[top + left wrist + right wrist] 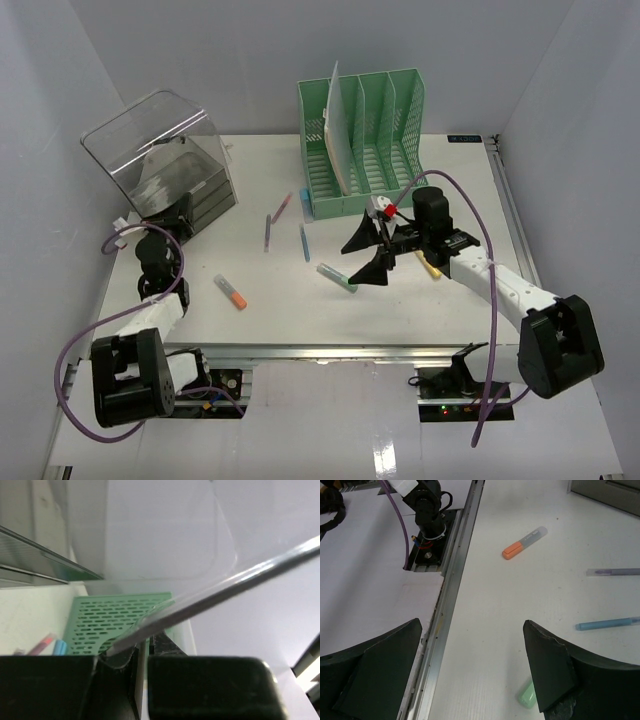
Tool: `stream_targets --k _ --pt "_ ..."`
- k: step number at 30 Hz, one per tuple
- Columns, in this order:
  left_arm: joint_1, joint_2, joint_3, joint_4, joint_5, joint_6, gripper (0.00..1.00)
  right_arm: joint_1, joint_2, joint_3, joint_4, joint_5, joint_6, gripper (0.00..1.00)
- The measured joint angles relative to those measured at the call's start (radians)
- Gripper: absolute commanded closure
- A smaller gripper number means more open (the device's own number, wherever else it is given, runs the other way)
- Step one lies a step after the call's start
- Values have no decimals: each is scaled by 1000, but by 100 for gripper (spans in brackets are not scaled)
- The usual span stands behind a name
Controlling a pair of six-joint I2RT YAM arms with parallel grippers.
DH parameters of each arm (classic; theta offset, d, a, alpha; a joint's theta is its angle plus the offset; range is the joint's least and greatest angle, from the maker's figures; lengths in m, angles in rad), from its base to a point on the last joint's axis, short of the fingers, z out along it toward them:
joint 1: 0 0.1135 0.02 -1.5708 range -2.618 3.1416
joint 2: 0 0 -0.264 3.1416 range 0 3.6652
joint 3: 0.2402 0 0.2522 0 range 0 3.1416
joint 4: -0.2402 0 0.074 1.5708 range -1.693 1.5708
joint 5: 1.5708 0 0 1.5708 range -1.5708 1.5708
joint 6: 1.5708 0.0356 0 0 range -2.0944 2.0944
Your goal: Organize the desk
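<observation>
Right arm (500,285): stretched from its base inward and held well above the desk (270,325), a flat, smooth white top that lies under both arms. The wrist faces the silver metal rail (451,592) along the desk's front edge.

Right fingers (385,665): matte black, wedge-shaped, spread wide with nothing between them. A marker with a mint-green cap (526,696) appears just beside one fingertip; contact cannot be told from either view. Farther out from the tips, all flat on the desk and well apart from the fingers, are:
- a grey marker with an orange cap (524,542)
- a slim blue pen (607,624)
- a slim purple pen (612,572)

Left arm (150,320): folded short, wrist up against the clear plastic box (160,150).

Left fingers (210,690): black and blocky, with only a narrow slit between them. The box's transparent, glossy rim runs diagonally down to the top of that slit. Whether the fingers clamp the rim cannot be told. Beyond the fingers stands the green slotted plastic file rack (115,625).
</observation>
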Motion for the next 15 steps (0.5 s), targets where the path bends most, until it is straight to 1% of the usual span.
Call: stream_targets --k 4,11,15 --pt "1 -52 18 -19 33 -4 100 39 36 7 -3 50 20 12" --pt "1 -96 44 -77 66 -29 100 65 79 53 -18 145 29 14" --pt "1 -119 72 -109 83 -39 100 95 105 93 -43 303 32 14"
